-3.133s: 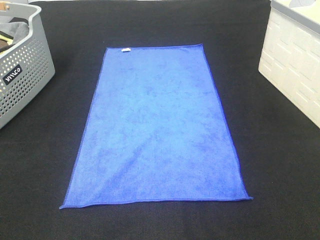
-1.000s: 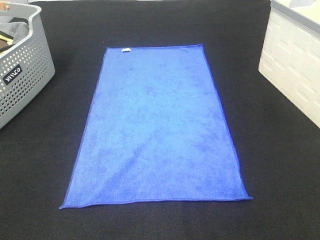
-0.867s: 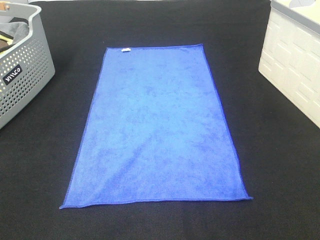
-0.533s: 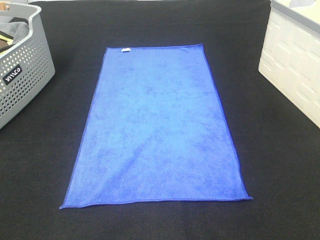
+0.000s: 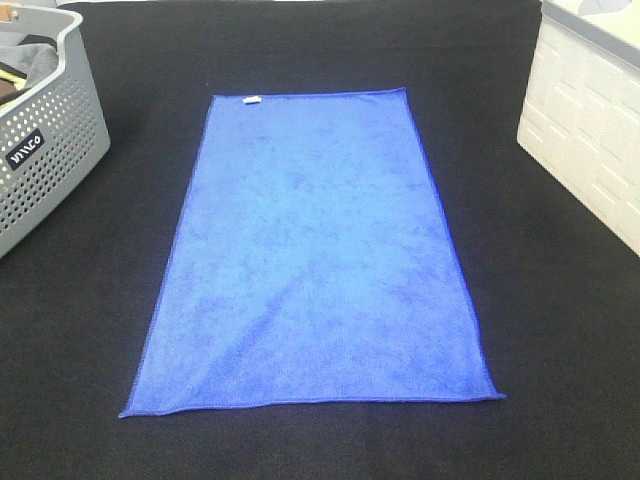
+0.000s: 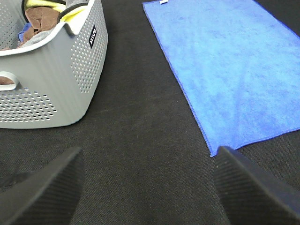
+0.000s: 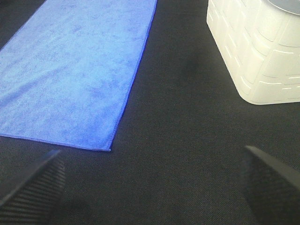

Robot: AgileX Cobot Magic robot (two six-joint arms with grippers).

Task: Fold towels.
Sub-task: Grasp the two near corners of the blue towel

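A blue towel lies flat and unfolded on the black table, long side running front to back, with a small white tag at its far left corner. It also shows in the left wrist view and in the right wrist view. My left gripper is open and empty above the table, near the towel's near left corner. My right gripper is open and empty, near the towel's near right corner. Neither gripper shows in the exterior high view.
A grey perforated laundry basket with several cloths inside stands at the back left; it also shows in the left wrist view. A white plastic bin stands at the right edge and shows in the right wrist view.
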